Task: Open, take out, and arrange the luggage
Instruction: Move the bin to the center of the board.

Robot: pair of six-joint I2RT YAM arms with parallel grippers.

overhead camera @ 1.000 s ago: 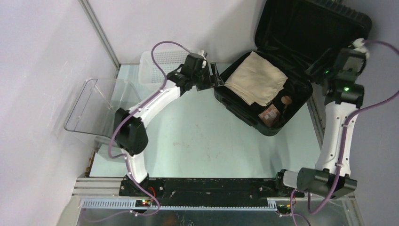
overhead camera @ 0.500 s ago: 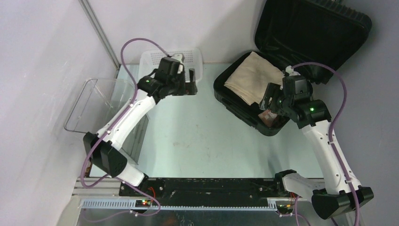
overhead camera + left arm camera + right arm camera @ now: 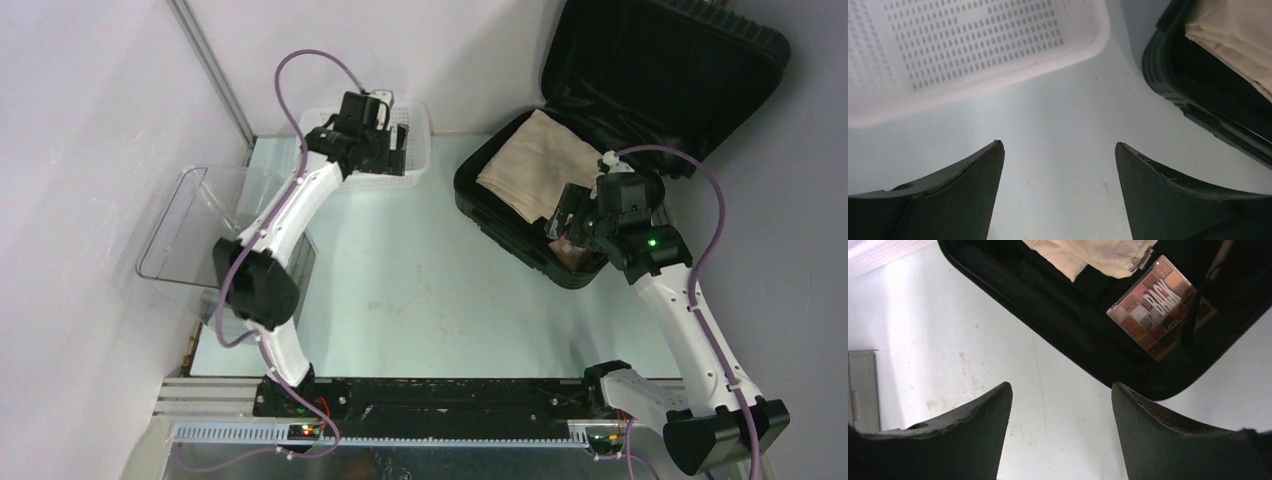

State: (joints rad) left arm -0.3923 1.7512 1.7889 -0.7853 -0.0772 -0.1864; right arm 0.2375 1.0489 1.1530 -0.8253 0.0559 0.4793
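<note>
L gripper (image 3: 1058,147) hung over table (image 3: 1063,110) w/ jaws spread wide, nothing between them; white basket (image 3: 973,45) just ahead-left of it, luggage (image 3: 1193,97) ahead-right, lid up. R gripper (image 3: 1060,387) likewise spread & empty, just short of luggage's near rim; beige cloth (image 3: 1098,252) & eyeshadow palette (image 3: 1160,307) lay inside, ahead of its fingers

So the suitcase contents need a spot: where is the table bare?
The widest bare table lies between basket, suitcase and the near edge. A narrower strip separates basket and suitcase. Crowded: the left by the clear bin, and inside the suitcase, with cloth and palette.
</note>
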